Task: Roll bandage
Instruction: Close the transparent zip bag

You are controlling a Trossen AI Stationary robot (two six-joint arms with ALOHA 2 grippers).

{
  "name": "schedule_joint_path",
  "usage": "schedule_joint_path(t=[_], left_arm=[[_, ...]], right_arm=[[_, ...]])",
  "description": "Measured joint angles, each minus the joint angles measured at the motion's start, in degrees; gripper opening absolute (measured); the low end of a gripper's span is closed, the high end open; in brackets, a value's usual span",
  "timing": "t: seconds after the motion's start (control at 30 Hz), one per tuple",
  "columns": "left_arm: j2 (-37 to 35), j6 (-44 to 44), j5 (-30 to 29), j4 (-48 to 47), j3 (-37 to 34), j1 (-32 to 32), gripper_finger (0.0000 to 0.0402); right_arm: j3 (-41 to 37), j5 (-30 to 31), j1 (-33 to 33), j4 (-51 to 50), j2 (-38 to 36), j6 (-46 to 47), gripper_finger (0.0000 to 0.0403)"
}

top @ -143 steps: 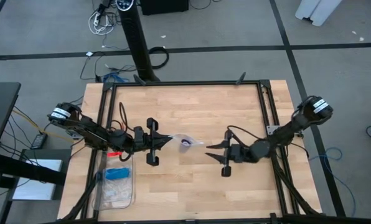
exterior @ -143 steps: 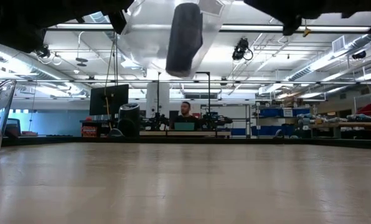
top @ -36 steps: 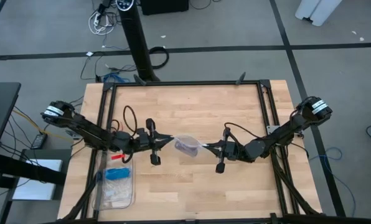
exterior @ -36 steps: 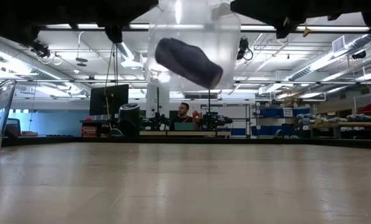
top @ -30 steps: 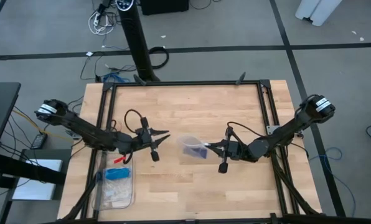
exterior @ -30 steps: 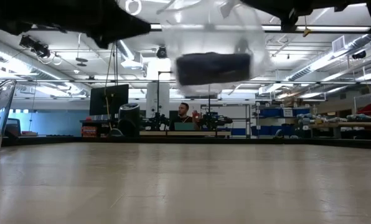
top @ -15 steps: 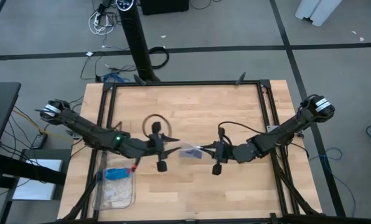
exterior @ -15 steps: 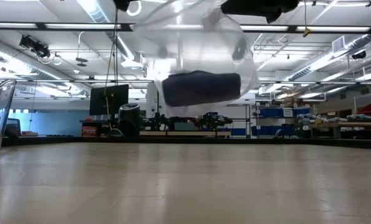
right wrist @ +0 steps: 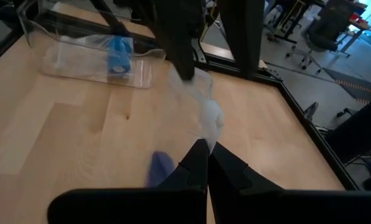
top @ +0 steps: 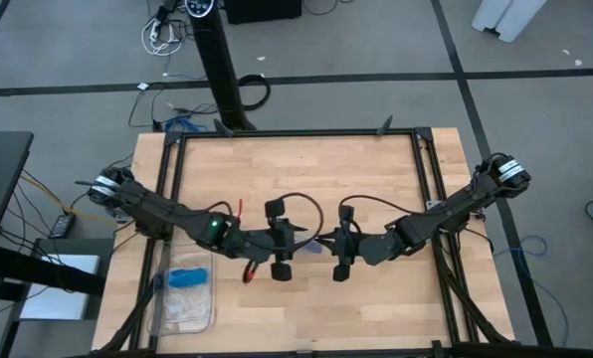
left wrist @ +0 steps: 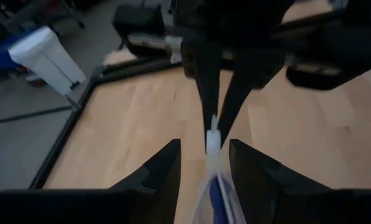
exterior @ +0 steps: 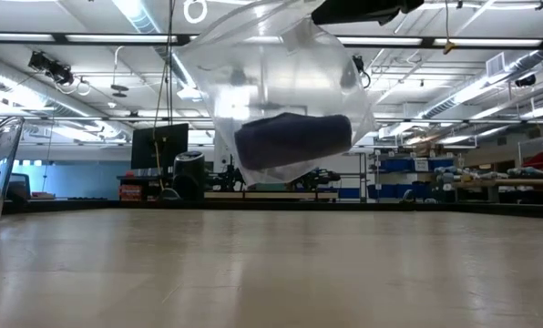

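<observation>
Above the counter (top: 376,169), centre of the low frame, the bandage (exterior: 292,139) hangs rolled inside a clear bag (exterior: 281,82). We should steady the bag's mouth before drawing the roll out. Our right gripper (right wrist: 205,163) pinches the bag's edge, fingers pressed together; our left gripper (left wrist: 201,165) stands spread astride it, not gripping.

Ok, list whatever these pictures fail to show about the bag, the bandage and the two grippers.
- High view: the clear bag and bandage are partly hidden between the left gripper and right gripper.
- Low view: the left gripper is out of frame; the right gripper is cut off by the top edge, only its fingertips showing.
- Left wrist view: the bandage is only a blurred streak.
- Whether the bandage is fully rolled: unclear.
</observation>
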Motion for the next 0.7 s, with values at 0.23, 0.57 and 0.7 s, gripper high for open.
schedule_joint_path(t=[0.23, 0.57, 0.7], left_arm=[[3.5, -4.3, 5.8, -1.6, 2.1, 2.7, 0.0143], [3.9, -5.2, 6.0, 0.4, 2.1, 2.8, 0.0141], [3.8, -6.6, 5.9, -0.5, 2.1, 2.8, 0.0121]], right_arm=[[0.0, 0.0, 0.0, -0.4, 0.0, -0.1, 0.0], [0.0, -0.1, 0.0, -0.8, -0.1, 0.0, 0.0], [0.0, -0.1, 0.0, -0.8, -0.1, 0.0, 0.0]])
